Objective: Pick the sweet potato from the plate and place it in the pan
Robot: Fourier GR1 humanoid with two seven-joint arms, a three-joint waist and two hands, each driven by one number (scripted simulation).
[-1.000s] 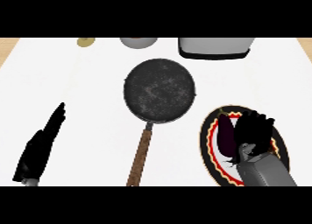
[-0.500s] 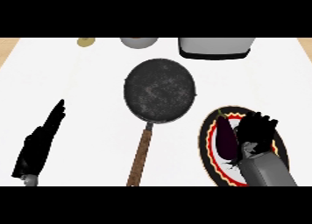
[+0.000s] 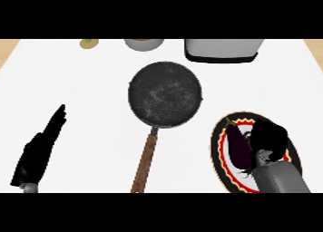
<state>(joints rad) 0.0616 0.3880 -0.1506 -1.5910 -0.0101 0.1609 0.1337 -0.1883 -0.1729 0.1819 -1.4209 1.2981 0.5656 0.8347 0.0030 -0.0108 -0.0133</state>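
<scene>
**Sweet potato on the plate, right hand over it**

The white counter [image 3: 90,136] carries a dark round pan [image 3: 165,93] near its middle, lying flat with nothing in it. Its brown handle [image 3: 145,161] runs down toward the near edge.

To the right of the pan, and apart from it, sits a plate [image 3: 221,154] with a dark rim and a red and yellow zigzag border. The sweet potato [image 3: 237,145], a dark purplish, elongated piece, lies on the left half of this plate, its long axis running away from the near edge.

The right hand [image 3: 270,136] is over the right half of the plate, just beside the sweet potato, its grey forearm [image 3: 281,176] entering from the lower edge. The hand shows as a black mass bent over toward the sweet potato. Whether its fingers are wrapped round the sweet potato or merely next to it cannot be told from this view, nor whether there is contact.

The left hand [image 3: 40,149] rests at the left side of the counter, well apart from the pan, fingers straight and pointing away from the near edge, holding nothing.

Along the far edge stand a grey box-shaped container [image 3: 223,49], a small bowl [image 3: 144,43] and a small yellowish round object [image 3: 89,43].
</scene>
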